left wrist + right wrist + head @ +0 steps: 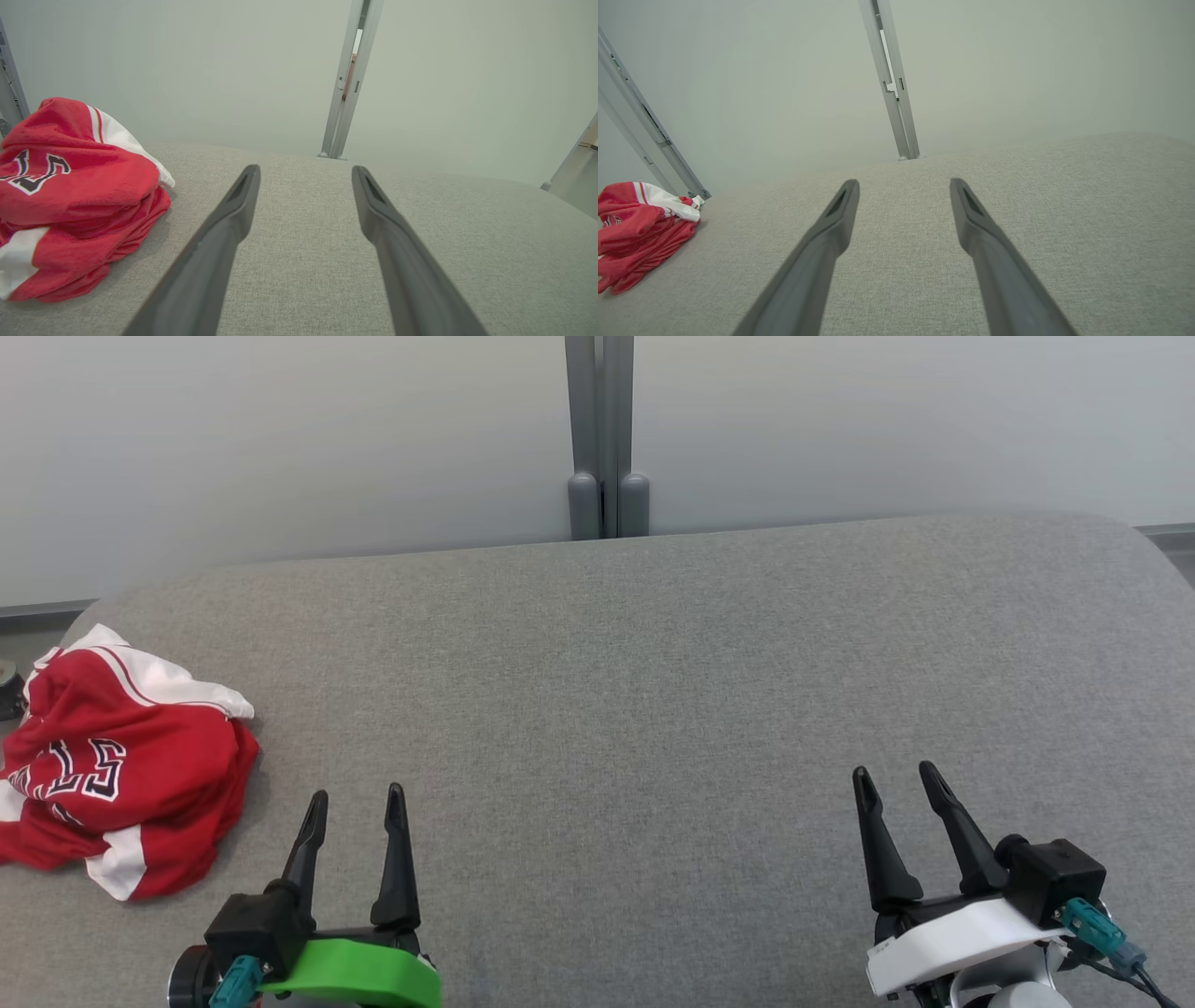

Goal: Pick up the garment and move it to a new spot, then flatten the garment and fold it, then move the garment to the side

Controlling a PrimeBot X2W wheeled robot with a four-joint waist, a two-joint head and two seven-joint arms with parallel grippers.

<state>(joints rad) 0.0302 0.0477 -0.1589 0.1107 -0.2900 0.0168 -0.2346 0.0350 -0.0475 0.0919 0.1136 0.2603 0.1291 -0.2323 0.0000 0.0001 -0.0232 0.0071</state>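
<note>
While the crumpled red-and-white garment lies heaped at the left edge of the grey fabric-covered table, the left hand is near it but clear of the cloth, its 2 fingers spread and empty. The right hand, well apart at the right, is likewise spread and empty. A grey post stands behind the table.

The head camera looks steeply down from above onto the grey woven-fabric surface, facing the pale wall and grey metal post. The 2 wrist cameras sit low, close over that surface, facing the same way. All 3 views share the post and the crumpled red-and-white garment at left.
</note>
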